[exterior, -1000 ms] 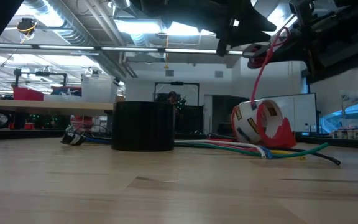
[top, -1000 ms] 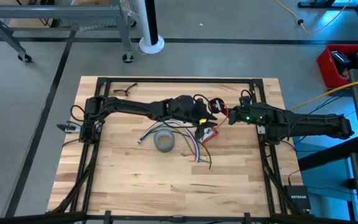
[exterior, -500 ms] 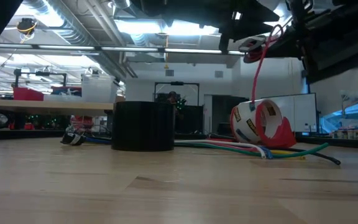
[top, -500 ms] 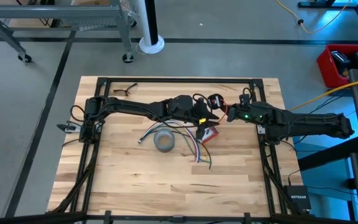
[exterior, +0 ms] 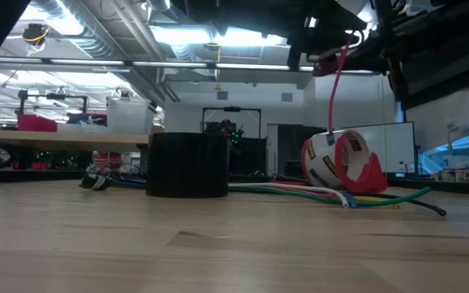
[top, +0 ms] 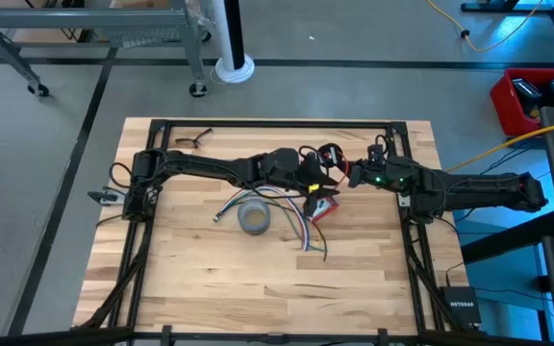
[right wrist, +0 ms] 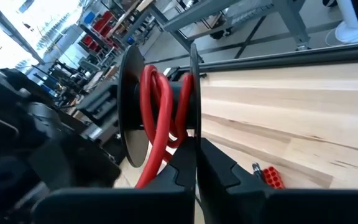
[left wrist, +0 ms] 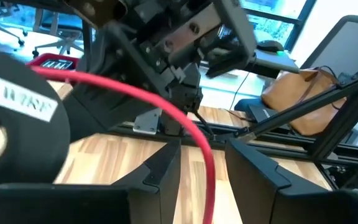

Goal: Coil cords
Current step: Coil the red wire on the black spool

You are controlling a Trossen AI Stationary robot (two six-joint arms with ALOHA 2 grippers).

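- I hold a small black spool (right wrist: 160, 112) up in the air with my right end effector (top: 352, 173). Its fingers are pressed together on one thin side plate of the spool.
- A red wire (right wrist: 156, 118) is wound around the middle of the spool. The rest of it hangs down to a white and red reel (exterior: 344, 161) lying on the table (top: 200, 269).
- My left end effector (top: 320, 177) is right next to the spool. Its fingers are apart and the red wire runs between them. I cannot tell if they touch it.
- I think the wire is light and bendy, and a bit slippery. It could spring off the spool if it goes loose.
- The best place to hold it looks like close to the spool, so I can guide each turn.
- The two arms are very close together, so there is little room there.
- A grey tape roll (top: 254, 218) and a bunch of coloured wires (top: 301, 231) lie below. The front of the table has more room.
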